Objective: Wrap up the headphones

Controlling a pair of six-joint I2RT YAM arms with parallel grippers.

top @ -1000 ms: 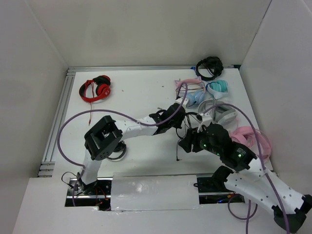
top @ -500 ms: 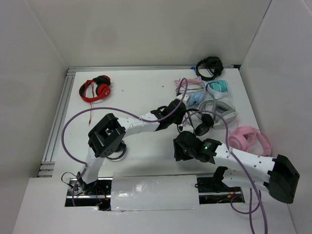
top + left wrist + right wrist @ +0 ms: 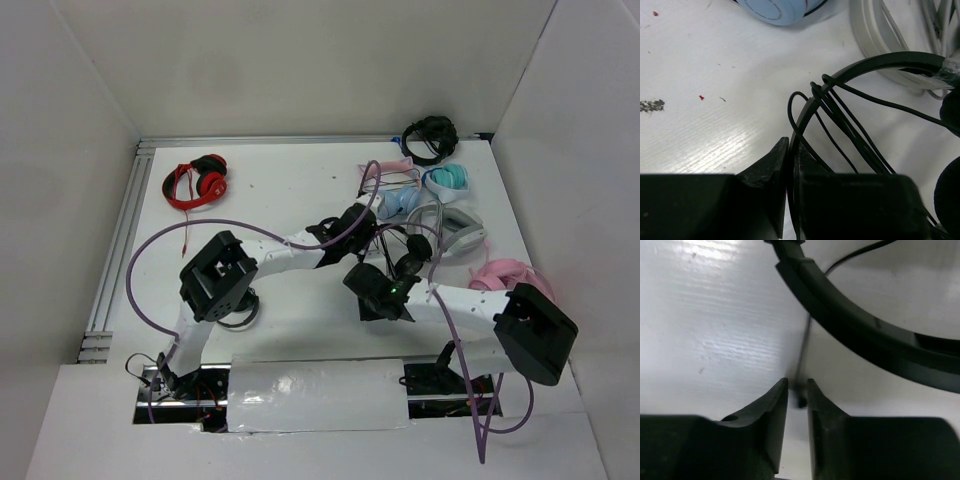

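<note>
The headphones (image 3: 410, 265) lie mid-table, black, with a thin headband (image 3: 890, 62). Several turns of their thin black cable (image 3: 840, 115) are wound round that band. My left gripper (image 3: 790, 145) is shut on the headband just below the windings; in the top view it (image 3: 368, 235) sits at the headphones' left side. My right gripper (image 3: 797, 382) is low over the table, its jaws a narrow gap apart. The cable's loose end (image 3: 801, 400) lies between the fingertips, with space still showing beside it. The black band (image 3: 855, 335) arcs just beyond the fingers. In the top view this gripper (image 3: 372, 298) is right in front of the headphones.
Other pairs crowd the right side: pink (image 3: 510, 280), white-grey (image 3: 455, 228), teal (image 3: 447, 180), light blue (image 3: 400, 200) and a compact black pair (image 3: 430, 138) at the back. A red-and-black pair (image 3: 196, 182) lies far left. A metal rail (image 3: 120, 240) edges the table's left.
The right arm has swung in and its gripper has come down onto the cable's end, its jaws narrowing. The left gripper has kept its hold on the headband.
</note>
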